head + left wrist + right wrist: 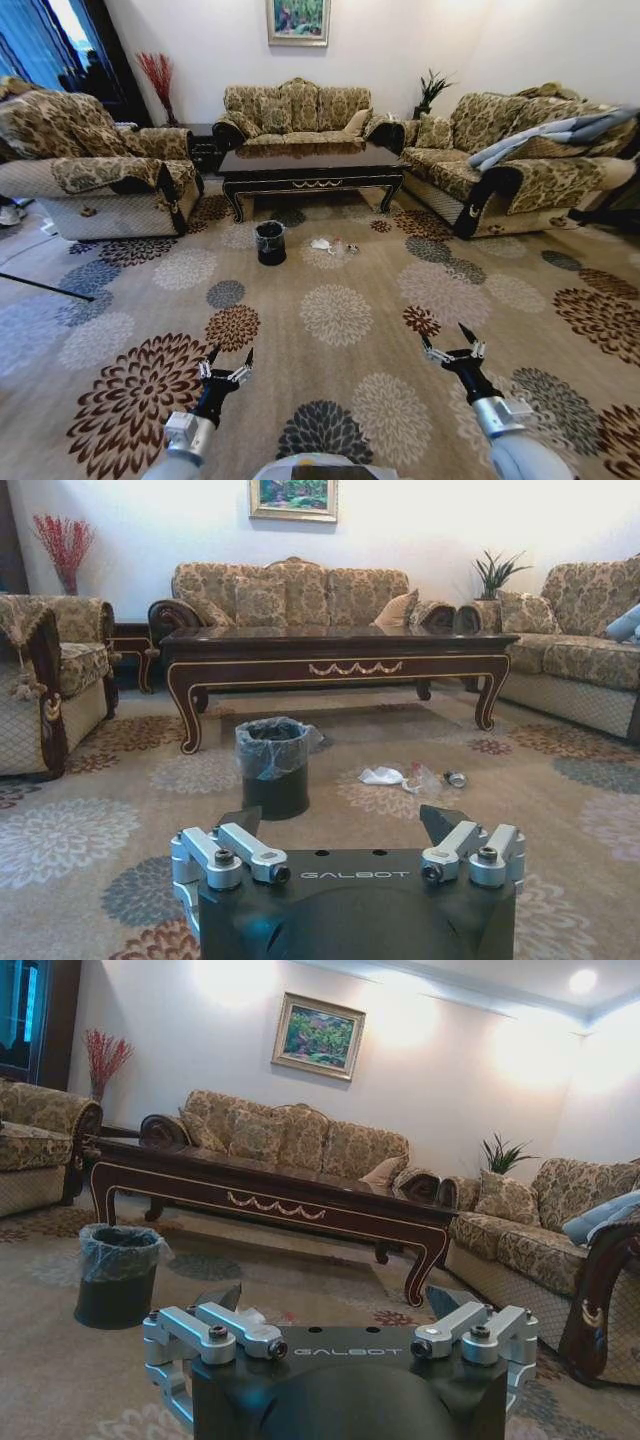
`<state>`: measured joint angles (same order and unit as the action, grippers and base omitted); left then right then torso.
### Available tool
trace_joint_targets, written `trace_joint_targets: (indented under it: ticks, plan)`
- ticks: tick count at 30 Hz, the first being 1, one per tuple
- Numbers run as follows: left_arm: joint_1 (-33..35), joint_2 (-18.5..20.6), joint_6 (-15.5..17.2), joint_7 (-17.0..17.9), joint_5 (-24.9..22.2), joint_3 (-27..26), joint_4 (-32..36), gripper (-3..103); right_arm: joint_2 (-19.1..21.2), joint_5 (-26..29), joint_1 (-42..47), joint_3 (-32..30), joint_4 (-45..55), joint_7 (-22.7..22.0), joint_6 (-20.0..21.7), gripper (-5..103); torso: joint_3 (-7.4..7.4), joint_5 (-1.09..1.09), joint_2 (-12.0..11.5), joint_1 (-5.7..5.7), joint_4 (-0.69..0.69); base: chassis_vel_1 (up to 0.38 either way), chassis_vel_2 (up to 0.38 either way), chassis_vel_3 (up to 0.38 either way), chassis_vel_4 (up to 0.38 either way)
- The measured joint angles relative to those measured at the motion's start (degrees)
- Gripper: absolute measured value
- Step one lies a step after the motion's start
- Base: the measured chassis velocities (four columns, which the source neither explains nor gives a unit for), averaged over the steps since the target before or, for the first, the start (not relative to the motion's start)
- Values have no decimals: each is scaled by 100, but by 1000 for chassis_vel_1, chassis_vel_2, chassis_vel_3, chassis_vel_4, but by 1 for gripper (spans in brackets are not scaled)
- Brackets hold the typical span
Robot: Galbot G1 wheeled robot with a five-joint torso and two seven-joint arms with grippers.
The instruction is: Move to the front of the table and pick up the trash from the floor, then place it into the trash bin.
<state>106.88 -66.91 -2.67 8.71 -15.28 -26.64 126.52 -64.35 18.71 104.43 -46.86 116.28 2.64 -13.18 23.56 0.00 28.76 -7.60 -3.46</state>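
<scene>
The dark glossy table (310, 183) stands far ahead across the flower-patterned floor (335, 315). In front of it sits the small black trash bin (270, 242), lined with a grey bag. Just right of the bin lies the trash (322, 243). In the left wrist view it is a white crumpled paper (382, 775), a clear plastic piece (422, 778) and a small dark scrap (456, 778), near the bin (273, 765) and the table (340, 667). My left gripper (231, 352) and right gripper (443, 335) hang open and empty over the near carpet, far short of the litter.
Patterned sofas ring the table: one on the left (90, 170), one behind (300, 110), one on the right (510, 160). A small dark side cabinet (205, 145) stands in the back left corner. A wide stretch of open carpet lies between me and the bin.
</scene>
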Motion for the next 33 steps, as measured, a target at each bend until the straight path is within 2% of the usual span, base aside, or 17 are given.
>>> trace_joint_targets:
  ticks: [4, 5, 9, 11, 14, 33]
  plan:
    - [-65, -27, -258, 70, 317, -17, -127, 85, -10, -7, -11, 19, -13, 0, -3, 100, -46, 0, -73, 27, 0, 0, 0, 0, 0]
    - [-83, -29, -325, 98, 397, -29, -165, 88, -9, -7, -18, 23, -15, 0, -5, 100, -55, -1, -88, 33, 0, 0, 0, 0, 0]
    - [-92, -30, -361, 176, 328, -43, -168, 89, 13, -5, -38, 25, -20, 0, -6, 100, -92, 0, -154, 62, 0, 0, 0, 0, 0]
    - [-102, -34, -376, 203, 286, -54, -168, 96, 21, -1, -48, 24, -28, 0, -6, 100, -116, 0, -196, 80, 0, 0, 0, 0, 0]
    - [-109, -49, -400, 238, 250, -54, -174, 100, 19, 0, -49, 24, -43, 0, -5, 100, -154, 0, -262, 106, 0, 0, 0, 0, 0]
    - [-143, -80, -569, 386, 261, -97, -281, 100, -6, -4, -26, 18, -37, -2, -21, 100, -427, 0, -714, 287, 0, 0, 0, 0, 0]
